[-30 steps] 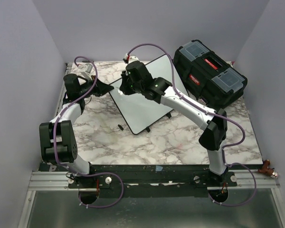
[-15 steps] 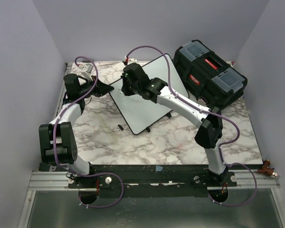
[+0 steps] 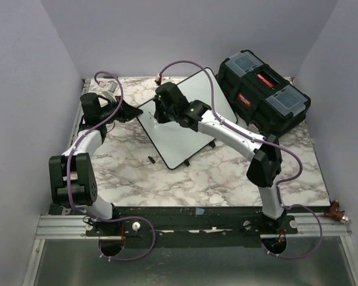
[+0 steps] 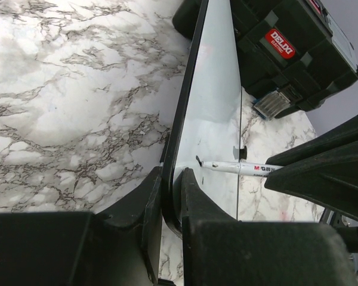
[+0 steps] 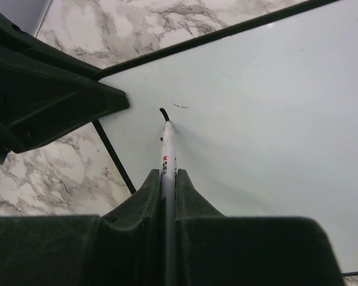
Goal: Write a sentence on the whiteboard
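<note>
While lid-down beside whiteboard (image 3: 176, 140), toolbox (image 3: 264, 98) contents unseen; left jaws tight on whiteboard edge, right jaws on marker (image 5: 166, 149).

The whiteboard (image 3: 173, 143) is glossy white inside a thin black frame, with one short black stroke (image 5: 162, 111) by the dark tip of a white marker (image 5: 166, 149) lettered red and black. The worktop (image 3: 167, 185) is white marble veined grey-black. At its far right corner the toolbox (image 3: 264, 89) is black with red labels and smoky grey lid panels, and the cables (image 3: 185, 61) are purple.
</note>
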Controlling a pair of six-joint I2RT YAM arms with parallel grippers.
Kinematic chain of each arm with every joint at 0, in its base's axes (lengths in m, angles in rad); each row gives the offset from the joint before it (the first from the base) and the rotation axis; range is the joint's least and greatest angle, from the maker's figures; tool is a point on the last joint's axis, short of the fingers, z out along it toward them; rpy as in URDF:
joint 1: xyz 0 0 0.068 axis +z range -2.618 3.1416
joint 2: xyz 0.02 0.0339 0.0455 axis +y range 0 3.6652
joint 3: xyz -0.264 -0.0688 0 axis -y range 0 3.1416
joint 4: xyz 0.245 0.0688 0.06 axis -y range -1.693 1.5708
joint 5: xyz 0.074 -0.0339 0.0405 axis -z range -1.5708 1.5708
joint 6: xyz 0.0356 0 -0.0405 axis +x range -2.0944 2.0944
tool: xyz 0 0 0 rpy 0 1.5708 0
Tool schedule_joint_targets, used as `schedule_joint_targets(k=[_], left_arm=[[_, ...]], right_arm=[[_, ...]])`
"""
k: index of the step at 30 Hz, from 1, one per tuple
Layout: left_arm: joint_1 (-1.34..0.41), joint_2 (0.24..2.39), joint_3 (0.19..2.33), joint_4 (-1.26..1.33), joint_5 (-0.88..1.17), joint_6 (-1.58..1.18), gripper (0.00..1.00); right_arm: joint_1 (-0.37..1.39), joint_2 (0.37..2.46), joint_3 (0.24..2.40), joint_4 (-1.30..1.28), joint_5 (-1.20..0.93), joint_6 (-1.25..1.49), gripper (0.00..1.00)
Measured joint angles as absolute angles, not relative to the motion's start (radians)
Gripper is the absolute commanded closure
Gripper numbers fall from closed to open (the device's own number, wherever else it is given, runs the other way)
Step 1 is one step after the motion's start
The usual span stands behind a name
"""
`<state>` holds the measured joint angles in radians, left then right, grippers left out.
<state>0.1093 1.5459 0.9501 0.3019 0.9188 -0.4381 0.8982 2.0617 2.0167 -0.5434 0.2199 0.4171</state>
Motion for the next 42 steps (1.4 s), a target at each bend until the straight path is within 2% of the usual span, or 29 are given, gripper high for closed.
schedule_joint_targets(k=[11,24,42], left_arm=[[0.109,1.546,0.952,0.295,0.916,-0.430,1.00],[0.105,1.540,0.955,0.294,0.916,-0.422,1.00],[0.102,1.536,0.957,0.282,0.914,-0.408,1.00]], right_arm=[[0.909,1.967,1.838,-0.535,0.210,0.418,0.99],[0.909,1.938,1.830,-0.541,0.207,0.418,0.99],[0.909,1.997,2.043,-0.548,0.302,0.416,0.99]])
